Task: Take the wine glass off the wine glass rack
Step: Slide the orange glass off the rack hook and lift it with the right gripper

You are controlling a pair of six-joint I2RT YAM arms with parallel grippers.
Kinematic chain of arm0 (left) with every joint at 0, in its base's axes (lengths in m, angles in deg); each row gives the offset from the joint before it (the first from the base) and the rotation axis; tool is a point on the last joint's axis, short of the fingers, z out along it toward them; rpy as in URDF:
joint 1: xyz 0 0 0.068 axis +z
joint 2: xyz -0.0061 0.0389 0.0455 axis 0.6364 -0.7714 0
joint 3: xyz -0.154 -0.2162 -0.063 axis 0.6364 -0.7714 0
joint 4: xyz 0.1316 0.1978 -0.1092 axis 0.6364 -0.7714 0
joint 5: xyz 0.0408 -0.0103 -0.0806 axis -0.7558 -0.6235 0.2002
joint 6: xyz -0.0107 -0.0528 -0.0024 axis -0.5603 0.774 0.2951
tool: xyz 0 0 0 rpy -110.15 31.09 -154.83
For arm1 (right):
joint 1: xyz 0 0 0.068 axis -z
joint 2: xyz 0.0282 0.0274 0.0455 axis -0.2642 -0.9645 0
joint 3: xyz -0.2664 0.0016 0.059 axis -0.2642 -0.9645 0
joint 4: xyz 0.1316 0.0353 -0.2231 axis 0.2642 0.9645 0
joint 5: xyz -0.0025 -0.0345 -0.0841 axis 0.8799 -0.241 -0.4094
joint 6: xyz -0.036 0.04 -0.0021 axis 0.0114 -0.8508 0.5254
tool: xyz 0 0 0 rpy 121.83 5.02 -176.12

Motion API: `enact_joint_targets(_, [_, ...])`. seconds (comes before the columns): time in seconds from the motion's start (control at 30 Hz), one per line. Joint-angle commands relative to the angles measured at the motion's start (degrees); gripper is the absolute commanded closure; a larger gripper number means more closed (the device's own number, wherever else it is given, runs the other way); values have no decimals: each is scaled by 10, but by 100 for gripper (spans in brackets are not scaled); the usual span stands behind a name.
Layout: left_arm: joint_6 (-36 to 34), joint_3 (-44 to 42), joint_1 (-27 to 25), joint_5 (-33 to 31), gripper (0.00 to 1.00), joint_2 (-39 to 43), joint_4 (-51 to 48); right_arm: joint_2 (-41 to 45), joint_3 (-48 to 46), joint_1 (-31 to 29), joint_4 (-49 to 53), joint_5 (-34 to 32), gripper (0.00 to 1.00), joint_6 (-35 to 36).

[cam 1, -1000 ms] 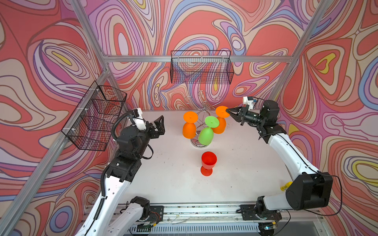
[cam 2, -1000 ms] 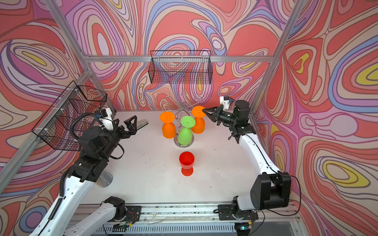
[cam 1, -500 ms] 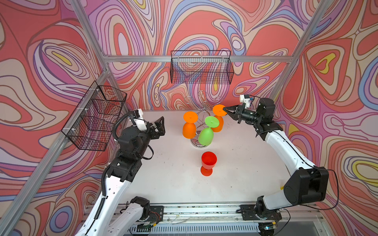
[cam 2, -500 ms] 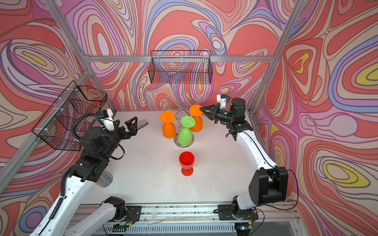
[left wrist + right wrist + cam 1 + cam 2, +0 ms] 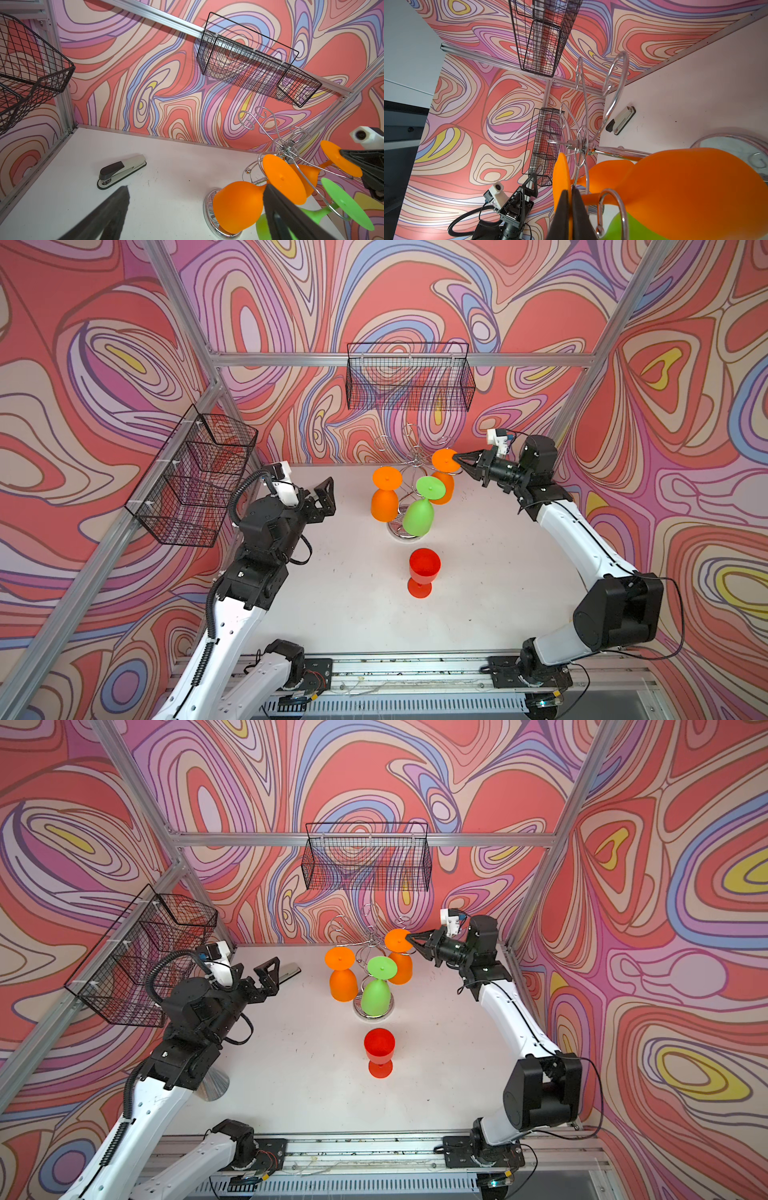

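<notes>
The right claw [image 5: 460, 459] is closed on the thin foot edge of the nearer orange wine glass [image 5: 443, 488], which hangs upside down on the wine glass rack [image 5: 417, 456]. Such a small pinch may slip. A pull not along the hook arm may tip the rack or knock the green glass [image 5: 419, 517] beside it. The left claw [image 5: 318, 497] stands open, well apart.

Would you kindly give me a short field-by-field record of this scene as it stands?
rack: chrome wine glass rack, upright on the table
hanging on it: held orange glass, other orange glass, green glass, all upside down
off it: red glass, upright on the table
right gripper: jaws shut on the held orange glass's foot
left gripper: jaws open, empty, apart from the rack
also there: stapler
</notes>
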Motion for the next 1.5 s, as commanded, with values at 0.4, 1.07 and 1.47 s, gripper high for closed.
enact_joint_targets(0.4, [-5,-5,4,8,0,-4,1,-18,33,-2,6,-28,100,26])
enact_joint_targets(1.07, [-5,-3,4,14,0,-3,-1,19,21,29,19,-50,100,43])
enact_joint_targets(1.47, [-6,-2,4,15,0,-2,-4,68,5,88,50,-36,100,55])
